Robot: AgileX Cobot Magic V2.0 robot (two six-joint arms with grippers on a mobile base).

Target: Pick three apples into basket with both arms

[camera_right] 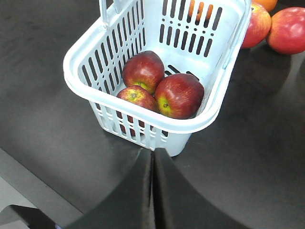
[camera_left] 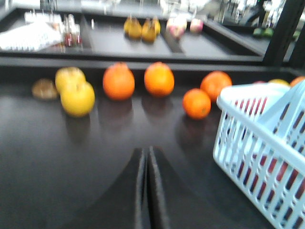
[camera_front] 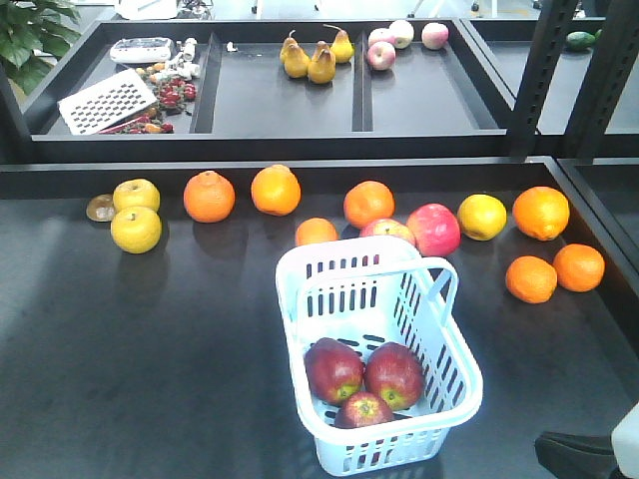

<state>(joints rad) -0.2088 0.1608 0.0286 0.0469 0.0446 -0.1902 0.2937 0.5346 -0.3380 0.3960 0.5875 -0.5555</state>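
Note:
Three dark-red apples lie together in the near end of the light-blue basket [camera_front: 439, 299]: one on the left [camera_front: 332, 367], one on the right [camera_front: 395, 373], one at the front [camera_front: 363, 409]. They also show in the right wrist view [camera_right: 144, 70], [camera_right: 180, 94], [camera_right: 136, 97], inside the basket [camera_right: 81, 76]. My right gripper [camera_right: 153, 151] is shut and empty, just outside the basket's near corner. My left gripper [camera_left: 146, 151] is shut and empty over bare table, left of the basket [camera_left: 248, 143]. Only a dark and white part of the right arm [camera_front: 579, 454] shows in the front view.
Oranges [camera_front: 209, 196], [camera_front: 276, 190], [camera_front: 368, 204], yellow fruits [camera_front: 136, 229], [camera_front: 481, 217] and lighter pink-red apples [camera_front: 433, 229] lie in a row behind the basket. More oranges [camera_front: 530, 278] lie to the right. A back tray [camera_front: 250, 120] holds pears [camera_front: 320, 62] and apples.

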